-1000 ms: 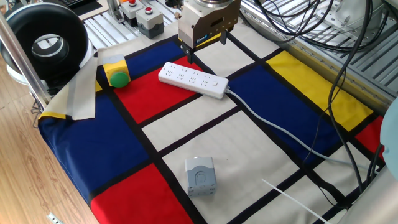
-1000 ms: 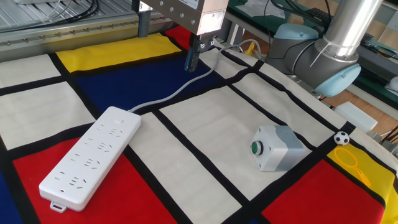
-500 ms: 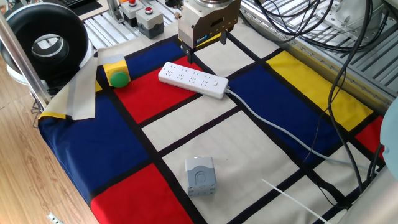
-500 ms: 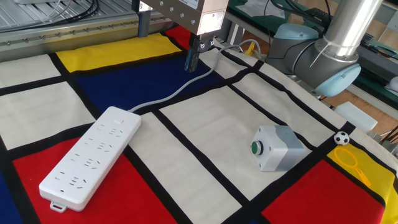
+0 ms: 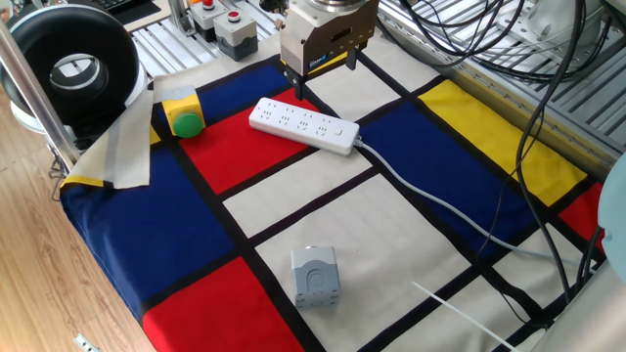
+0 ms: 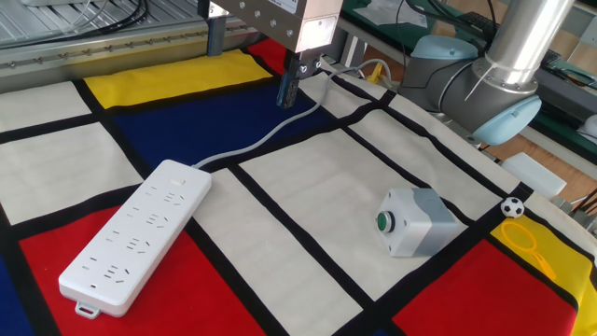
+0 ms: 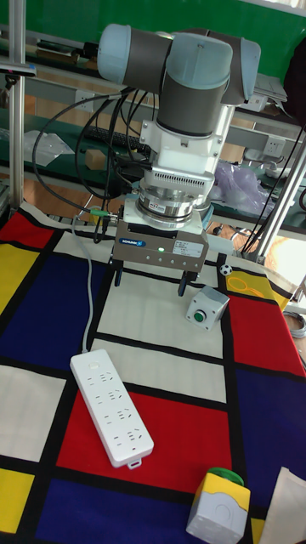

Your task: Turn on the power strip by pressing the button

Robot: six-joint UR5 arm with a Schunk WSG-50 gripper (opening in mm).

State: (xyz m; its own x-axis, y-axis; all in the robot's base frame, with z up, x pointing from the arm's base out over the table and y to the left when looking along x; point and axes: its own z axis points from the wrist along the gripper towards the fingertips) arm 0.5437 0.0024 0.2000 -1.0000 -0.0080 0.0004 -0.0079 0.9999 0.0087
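The white power strip (image 5: 303,125) lies flat across a red and a white patch of the checked cloth, and its thin cable (image 5: 430,200) trails off to the right. Its small white button (image 5: 337,130) sits on the face near the cable end. The strip (image 6: 138,235) also shows in the other fixed view, and in the tall view the strip (image 7: 110,416) lies in front of the arm. My gripper (image 7: 149,280) hangs above the white patches in front of the strip, apart from it. Its two fingers (image 7: 117,275) stand wide open with nothing between them.
A grey cube box (image 6: 415,222) with a small green button sits on the cloth. A green dome button (image 5: 183,115) in yellow housing stands left of the strip. Red buttons on grey boxes (image 5: 235,29) sit at the back, with a black round unit (image 5: 73,59) to their left. Cables hang at the right.
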